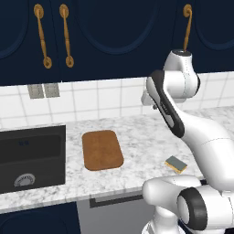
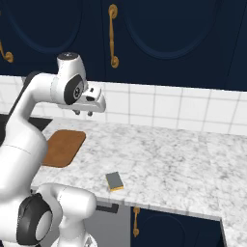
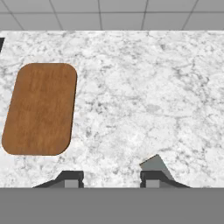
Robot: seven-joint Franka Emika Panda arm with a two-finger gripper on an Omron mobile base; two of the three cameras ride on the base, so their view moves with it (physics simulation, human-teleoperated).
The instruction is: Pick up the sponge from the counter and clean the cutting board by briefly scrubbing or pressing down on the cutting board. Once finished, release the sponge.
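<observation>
The sponge is a small yellow block with a dark grey top. It lies near the front edge of the speckled counter. The brown wooden cutting board lies flat to its left, beside the sink. My gripper hangs high above the counter, between board and sponge and further back. It points down, open, with nothing between its fingers. In the hand view a grey corner of the sponge peeks out behind the right fingertip.
A black sink basin is set into the counter left of the board. The white tiled wall stands behind, with dark blue cabinets overhead. Bare marble stretches to the right of the sponge.
</observation>
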